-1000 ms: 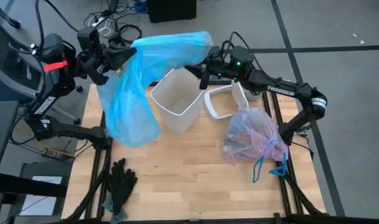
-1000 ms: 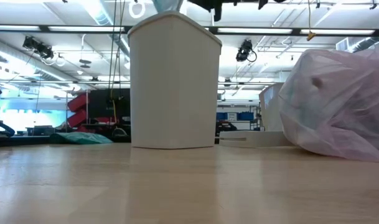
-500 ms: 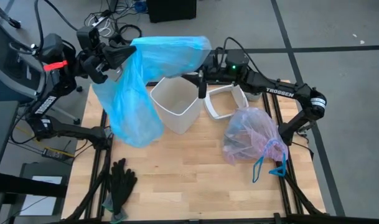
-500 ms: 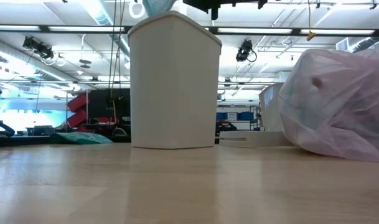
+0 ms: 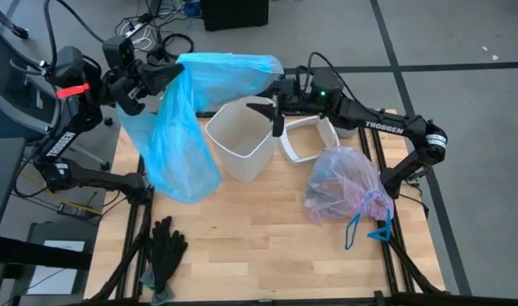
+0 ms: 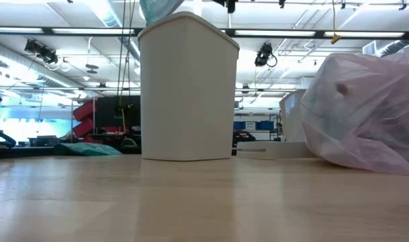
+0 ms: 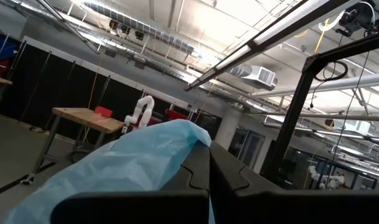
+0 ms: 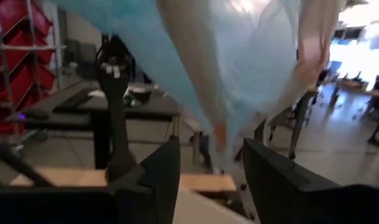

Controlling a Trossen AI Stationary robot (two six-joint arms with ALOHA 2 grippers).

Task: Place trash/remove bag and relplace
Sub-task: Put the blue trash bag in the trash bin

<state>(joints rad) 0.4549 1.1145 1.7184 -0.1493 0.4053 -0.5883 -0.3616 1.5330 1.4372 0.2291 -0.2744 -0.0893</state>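
A light-blue plastic bag (image 5: 178, 136) hangs in the air over the table's far left. Its top stretches from my left gripper (image 5: 161, 76), which is shut on it, to above the white bin (image 5: 241, 136). My right gripper (image 5: 270, 117) stands open over the bin's far rim, just under the bag's right end (image 5: 271, 68). In the right wrist view a fold of the bag (image 8: 220, 140) hangs right before the gap between the fingers. The pale pink bag (image 5: 344, 183), full and with blue ties (image 5: 365, 229), lies on the table's right. My left gripper pinches gathered film at the light-blue bag's upper left end (image 7: 177, 140) between its two shut fingers, which slant upward from the table's left. The bag is lifted, drawn toward the right along its top, and its body hangs slack below. My right gripper: I cannot tell whether its open fingers touch the bag.
A white lid frame (image 5: 308, 138) lies right of the bin. Black gloves (image 5: 165, 251) lie near the front left edge. The bin (image 6: 187, 87) stands upright at the middle, with bare wood in front of it.
My right gripper has rolled about its own line, and its two fingers now show below the bag's right end, over the bin's far rim. The light-blue bag's right end has drawn back a little toward the left.
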